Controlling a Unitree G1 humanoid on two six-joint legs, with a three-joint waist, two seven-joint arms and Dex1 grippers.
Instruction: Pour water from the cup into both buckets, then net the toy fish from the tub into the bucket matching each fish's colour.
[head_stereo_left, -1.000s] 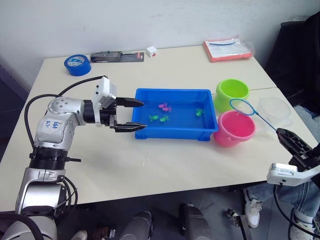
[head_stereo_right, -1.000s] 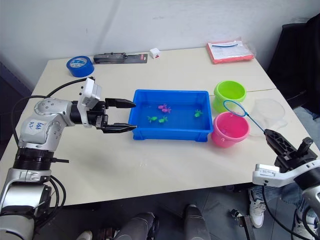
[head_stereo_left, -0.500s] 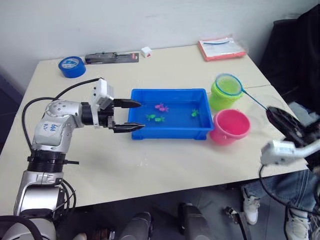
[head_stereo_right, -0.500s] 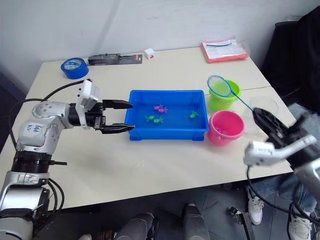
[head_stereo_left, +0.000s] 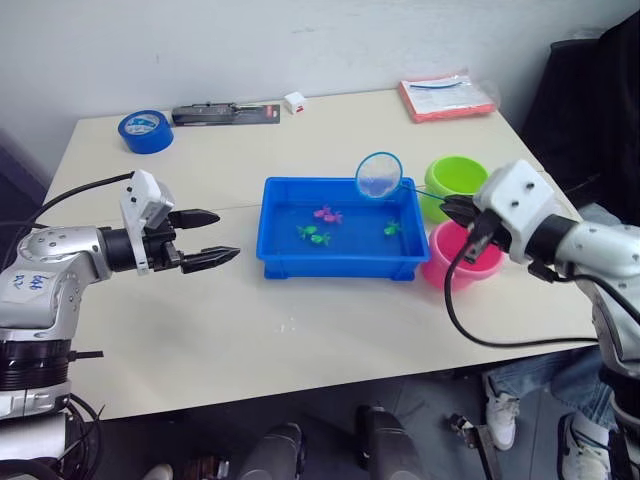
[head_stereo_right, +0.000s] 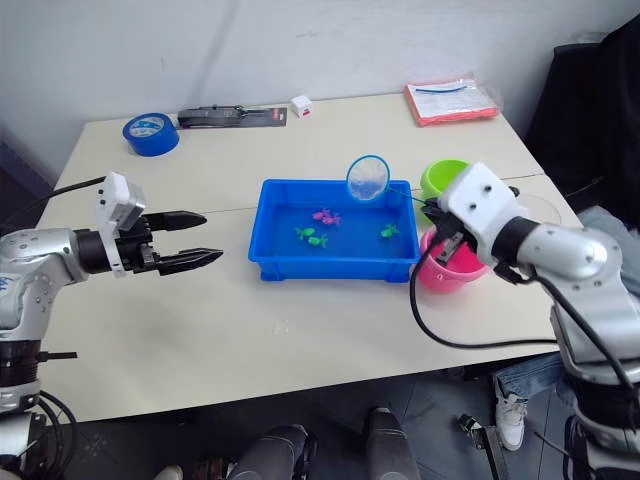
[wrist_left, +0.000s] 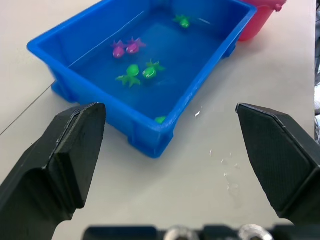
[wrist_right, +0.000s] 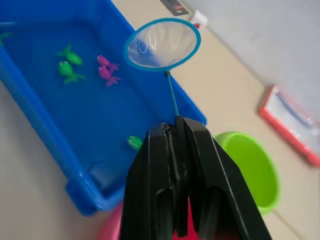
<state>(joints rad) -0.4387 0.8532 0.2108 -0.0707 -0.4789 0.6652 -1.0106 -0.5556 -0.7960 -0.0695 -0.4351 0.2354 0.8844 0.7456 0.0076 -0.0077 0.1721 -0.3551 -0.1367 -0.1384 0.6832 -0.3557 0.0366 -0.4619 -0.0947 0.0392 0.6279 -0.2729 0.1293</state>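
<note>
The blue tub (head_stereo_left: 340, 265) holds water with two pink toy fish (head_stereo_left: 327, 214) and green ones (head_stereo_left: 313, 235) (head_stereo_left: 392, 228). My right gripper (head_stereo_left: 452, 210) is shut on the net's thin handle. The net hoop (head_stereo_left: 379, 174) hangs above the tub's far right part and looks empty in the right wrist view (wrist_right: 162, 44). The lime green bucket (head_stereo_left: 455, 178) and the pink bucket (head_stereo_left: 440, 270) stand right of the tub, partly behind my right arm. My left gripper (head_stereo_left: 215, 236) is open and empty, a short way left of the tub. The cup is hidden.
At the table's far side lie a blue tape roll (head_stereo_left: 145, 131), a black tool (head_stereo_left: 225, 113), a small white block (head_stereo_left: 294, 101) and a red packet (head_stereo_left: 448, 97). A dark chair (head_stereo_left: 590, 100) stands past the right edge. Water drops (wrist_left: 225, 170) dot the table by the tub.
My right arm swung the net left, from over the green bucket to above the tub. My left gripper drew back leftward from the tub's end, still open.
</note>
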